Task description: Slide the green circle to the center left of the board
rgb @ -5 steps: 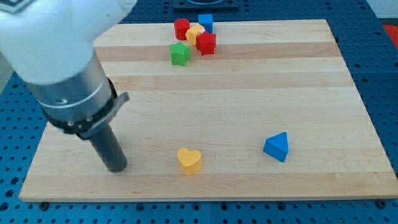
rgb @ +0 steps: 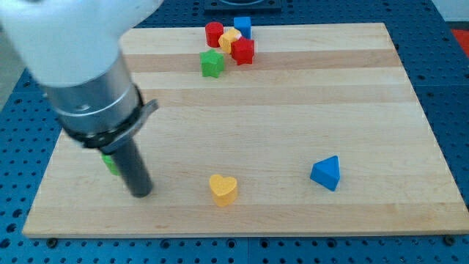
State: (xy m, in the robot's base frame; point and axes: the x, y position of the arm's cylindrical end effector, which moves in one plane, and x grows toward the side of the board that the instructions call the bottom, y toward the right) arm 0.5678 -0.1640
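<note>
A small piece of a green block (rgb: 110, 163), probably the green circle, shows at the view's left, mostly hidden behind my rod. My tip (rgb: 139, 194) rests on the board just right of and below it, near the lower left. The arm's big grey and white body covers the board's upper left.
A yellow heart (rgb: 223, 188) lies right of my tip. A blue triangle (rgb: 326, 173) lies at lower right. At the top centre stand a green star (rgb: 212, 63), a red cylinder (rgb: 213, 33), a yellow block (rgb: 230, 39), a red block (rgb: 243, 50) and a blue block (rgb: 242, 26).
The arm has shifted slightly to the right, and a bit of the green block now shows behind the rod. The other blocks have not moved.
</note>
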